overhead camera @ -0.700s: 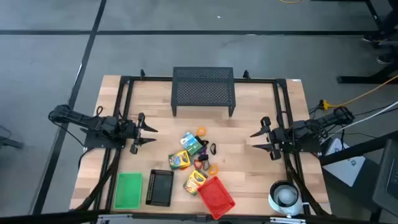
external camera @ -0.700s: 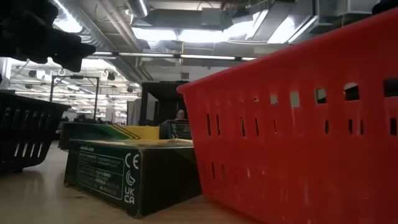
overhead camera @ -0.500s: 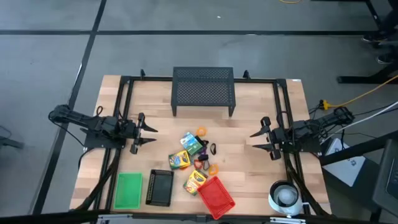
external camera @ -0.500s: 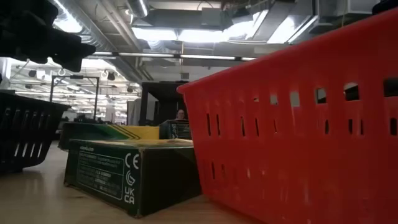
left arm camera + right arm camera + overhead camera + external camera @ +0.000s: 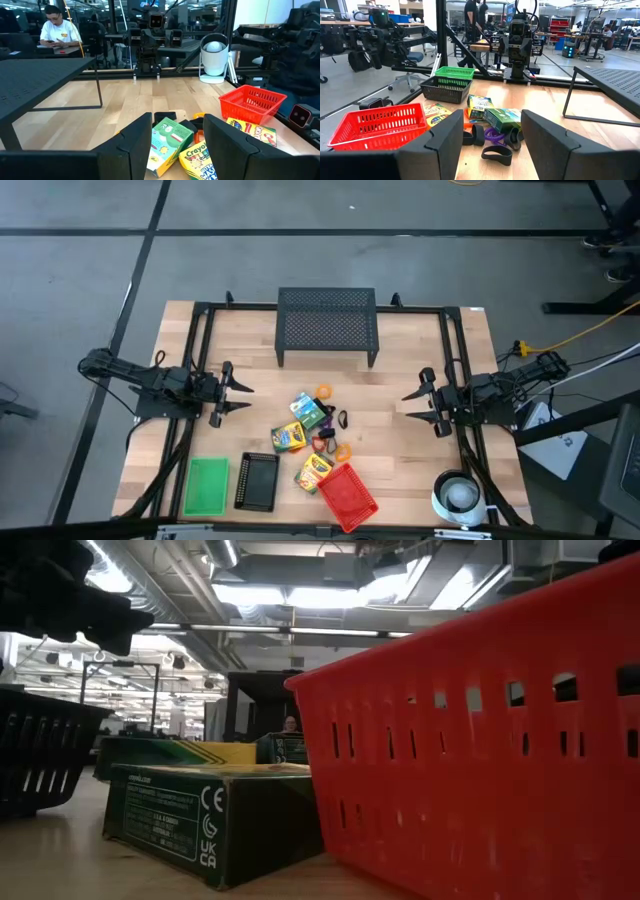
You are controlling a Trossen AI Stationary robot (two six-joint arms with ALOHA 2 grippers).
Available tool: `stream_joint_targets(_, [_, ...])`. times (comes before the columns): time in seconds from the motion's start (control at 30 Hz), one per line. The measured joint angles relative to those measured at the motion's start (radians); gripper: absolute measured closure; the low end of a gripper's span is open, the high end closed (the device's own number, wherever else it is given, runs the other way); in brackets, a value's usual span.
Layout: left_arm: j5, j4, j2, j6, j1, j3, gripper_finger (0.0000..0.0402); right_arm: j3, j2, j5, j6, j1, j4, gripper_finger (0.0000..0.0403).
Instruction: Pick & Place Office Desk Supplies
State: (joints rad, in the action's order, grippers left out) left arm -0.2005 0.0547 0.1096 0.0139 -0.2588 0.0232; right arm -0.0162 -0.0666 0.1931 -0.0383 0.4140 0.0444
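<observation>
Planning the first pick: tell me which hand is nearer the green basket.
Left. The left hand hovers open just up-table from the green basket, on the same side. The right hand waits open across the pile, much farther away.

Red basket (image 5: 348,498), green basket (image 5: 207,485), black mesh stand (image 5: 327,325)

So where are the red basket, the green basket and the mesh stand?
red basket (image 5: 349,498): high view, on its rim.
green basket (image 5: 208,485): high view, on its floor.
mesh stand (image 5: 327,322): high view, middle of its top.
</observation>
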Motion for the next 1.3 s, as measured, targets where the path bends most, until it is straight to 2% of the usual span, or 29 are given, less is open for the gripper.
stream_joint_targets(1.2, [0.0, 0.0, 0.0, 0.0, 0.0, 0.0, 0.0226, 0.0, 0.0, 0.0, 0.0, 0.0, 0.001, 0.0202])
stream_joint_targets(1.3, [0.0, 0.0, 0.0, 0.0, 0.0, 0.0, 0.0226, 0.0, 0.0, 0.0, -0.056, 0.0, 0.036, 0.0202])
